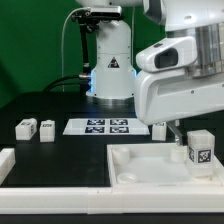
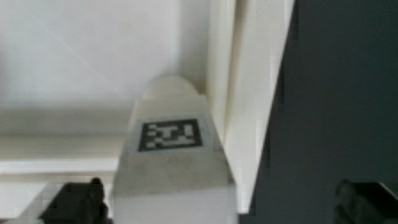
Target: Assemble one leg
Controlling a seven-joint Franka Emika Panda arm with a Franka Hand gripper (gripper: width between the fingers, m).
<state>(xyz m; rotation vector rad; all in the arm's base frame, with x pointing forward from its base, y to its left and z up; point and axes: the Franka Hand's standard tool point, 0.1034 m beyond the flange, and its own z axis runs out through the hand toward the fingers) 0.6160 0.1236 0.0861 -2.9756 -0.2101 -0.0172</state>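
A small white tagged leg stands on the flat white panel toward the exterior view's right, between the gripper's spread, unclosed fingers, and looks light, rigid and smooth, best pinched across its flat sides.

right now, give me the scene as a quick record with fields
end effector: open, one finger on each side of the held-to leg, not closed on it
held-to leg: standing on the panel, tag visible; whether it is seated in a socket cannot be told
panel: flat on the table, exterior view's right
loose legs: two at exterior view's left, one by the marker board
marker board: flat, centre
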